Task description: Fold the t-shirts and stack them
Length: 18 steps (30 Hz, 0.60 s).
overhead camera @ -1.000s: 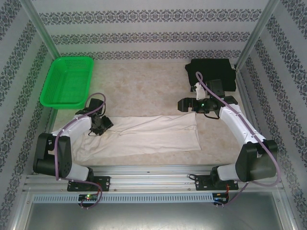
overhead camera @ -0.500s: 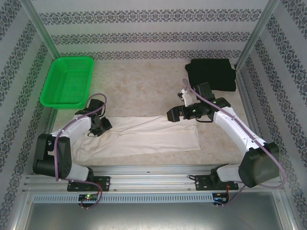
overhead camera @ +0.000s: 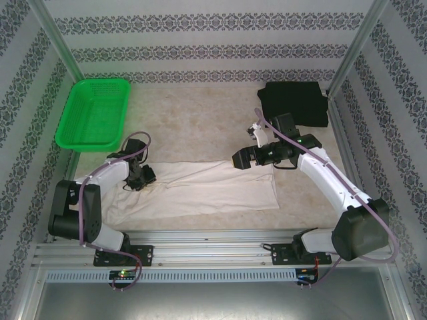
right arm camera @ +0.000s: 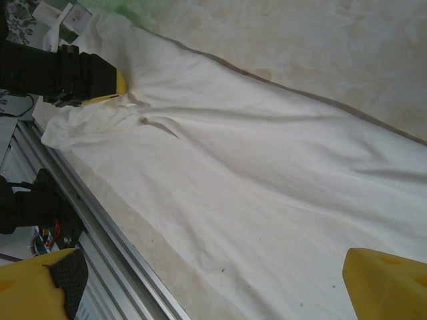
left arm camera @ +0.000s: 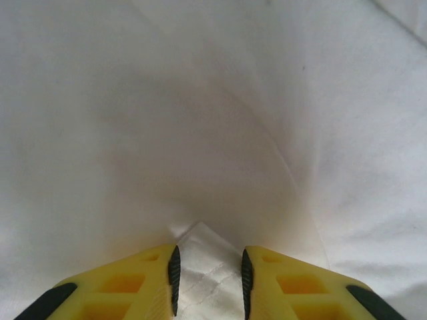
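While right hand (overhead camera: 239, 159) gapes wide, left hand (left arm camera: 208, 270) closing on white t-shirt (overhead camera: 213, 190) fold.

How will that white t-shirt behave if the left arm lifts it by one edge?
Likely floppy: the white t-shirt lies flat with soft wrinkles, and a fold puckers between the left fingers. Lifted there, it would probably drape and drag. It looks thin, so probably light.

A green plastic mesh basket (overhead camera: 93, 113) sits at the desk's (overhead camera: 200, 120) far left corner. Patterned wallpaper (overhead camera: 200, 53) lines the surrounding walls.
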{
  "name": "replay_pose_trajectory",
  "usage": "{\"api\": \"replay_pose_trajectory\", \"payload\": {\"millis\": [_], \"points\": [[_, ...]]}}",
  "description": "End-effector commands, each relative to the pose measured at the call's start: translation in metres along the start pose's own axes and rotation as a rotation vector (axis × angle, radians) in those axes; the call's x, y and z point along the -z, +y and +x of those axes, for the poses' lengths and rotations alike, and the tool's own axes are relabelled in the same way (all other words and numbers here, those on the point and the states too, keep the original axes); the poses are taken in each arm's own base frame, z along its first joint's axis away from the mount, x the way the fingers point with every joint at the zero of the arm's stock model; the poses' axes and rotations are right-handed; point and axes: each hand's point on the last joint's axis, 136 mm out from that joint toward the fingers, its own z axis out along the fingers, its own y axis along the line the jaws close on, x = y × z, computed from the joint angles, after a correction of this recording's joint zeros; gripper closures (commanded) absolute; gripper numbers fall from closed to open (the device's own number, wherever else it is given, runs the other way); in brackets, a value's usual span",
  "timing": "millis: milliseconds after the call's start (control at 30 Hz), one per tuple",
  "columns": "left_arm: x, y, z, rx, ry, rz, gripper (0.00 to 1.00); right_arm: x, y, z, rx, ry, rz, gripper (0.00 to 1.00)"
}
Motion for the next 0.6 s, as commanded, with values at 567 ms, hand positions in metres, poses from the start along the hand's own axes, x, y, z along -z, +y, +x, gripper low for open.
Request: {"api": "replay_pose_trajectory", "payload": {"millis": [567], "points": [[0.036,-0.021,0.015,-0.04,-0.073,0.134,0.92,-0.001,0.001,-0.004,0.044,0.003,0.024,0.02]]}}
